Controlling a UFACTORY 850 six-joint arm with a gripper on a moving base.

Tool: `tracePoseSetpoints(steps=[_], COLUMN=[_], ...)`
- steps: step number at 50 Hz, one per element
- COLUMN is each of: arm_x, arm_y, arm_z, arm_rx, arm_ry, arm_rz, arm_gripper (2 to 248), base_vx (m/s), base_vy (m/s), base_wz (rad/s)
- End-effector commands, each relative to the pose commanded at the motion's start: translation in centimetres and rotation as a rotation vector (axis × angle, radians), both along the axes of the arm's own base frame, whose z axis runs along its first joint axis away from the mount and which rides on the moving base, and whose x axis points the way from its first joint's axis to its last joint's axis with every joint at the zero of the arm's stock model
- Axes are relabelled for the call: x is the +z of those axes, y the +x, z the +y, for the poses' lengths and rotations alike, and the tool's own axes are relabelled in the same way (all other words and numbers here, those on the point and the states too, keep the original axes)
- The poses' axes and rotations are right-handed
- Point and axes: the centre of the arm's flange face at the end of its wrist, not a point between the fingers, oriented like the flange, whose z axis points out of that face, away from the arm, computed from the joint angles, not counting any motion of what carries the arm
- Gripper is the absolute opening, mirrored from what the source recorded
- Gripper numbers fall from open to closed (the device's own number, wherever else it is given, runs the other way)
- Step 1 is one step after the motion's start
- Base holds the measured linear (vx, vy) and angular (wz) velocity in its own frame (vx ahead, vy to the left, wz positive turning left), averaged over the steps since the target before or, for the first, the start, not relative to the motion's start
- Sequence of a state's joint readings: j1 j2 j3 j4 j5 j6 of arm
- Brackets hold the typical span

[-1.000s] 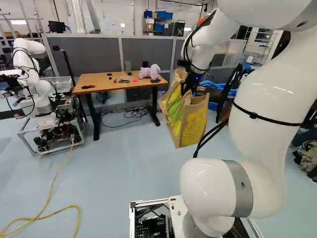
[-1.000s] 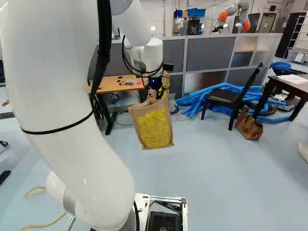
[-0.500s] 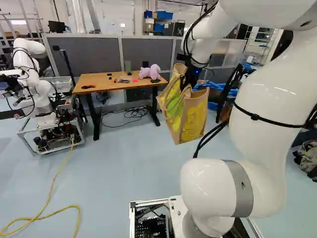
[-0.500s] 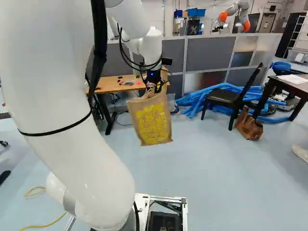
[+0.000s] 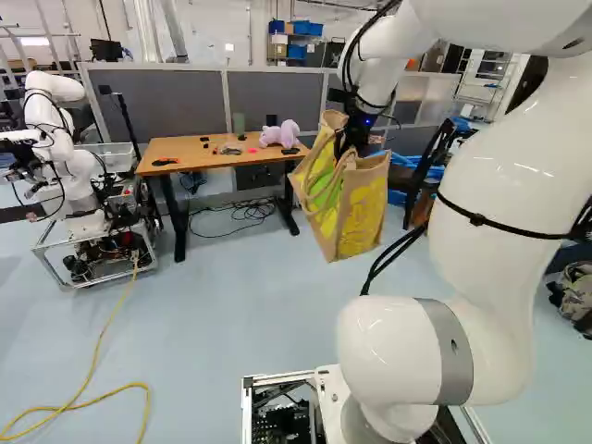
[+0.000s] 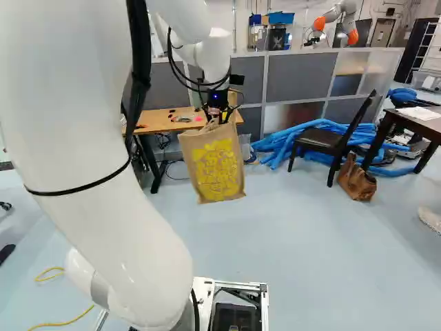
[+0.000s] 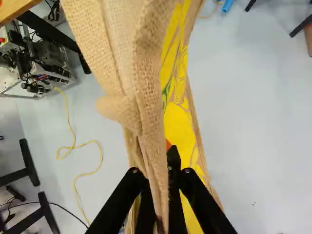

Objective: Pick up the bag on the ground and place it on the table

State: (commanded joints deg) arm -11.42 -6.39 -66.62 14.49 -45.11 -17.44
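At about 12 o'clock from us, the tan woven shopping bag with yellow printed sides (image 5: 363, 217) hangs off the floor below our black two-fingered pincer (image 7: 158, 173), which is closed narrow on a fold of its cloth. The coming move turns on this: the desk with an orange-brown wooden top and black legs (image 5: 190, 153) lies farther ahead, towards 11 o'clock from the bag. The bag's long axis is near upright, tilted a little, and its base looks lower than the desktop. We judge that it needs raising until it clears the near edge, then carrying over and lowering before we let go; it may swing or snag, so we should go gently. A pink plush toy (image 5: 280, 135) sits towards the desk's 3 o'clock end, so the 9 o'clock side seems the better landing. A grey panelled partition (image 5: 166, 102) stands behind, another robot (image 5: 57, 88) at the desk's 9 o'clock, and blue foam tubes (image 6: 279, 145) beside a black chair (image 6: 320, 141) towards our 1 o'clock.
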Motion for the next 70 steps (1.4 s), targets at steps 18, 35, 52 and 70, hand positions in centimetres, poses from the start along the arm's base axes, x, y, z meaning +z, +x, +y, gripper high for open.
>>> tracePoseSetpoints(steps=[18,35,52,70], arm_x=[2.4,4.7,7.0,9.5], arm_y=[0.5,0.9,1.3,1.7], arm_z=[0.3,0.4,0.5,0.6], arm_rx=[0.021,0.036,0.051,0.068], arm_ry=[0.009,0.017,0.024,0.030], arm_rz=[0.006,0.012,0.018,0.023], arm_gripper=[21,21,21,21], base_vx=[0.000,0.000,0.000,0.000], base_vy=[0.000,0.000,0.000,0.000], base_wz=[0.000,0.000,0.000,0.000])
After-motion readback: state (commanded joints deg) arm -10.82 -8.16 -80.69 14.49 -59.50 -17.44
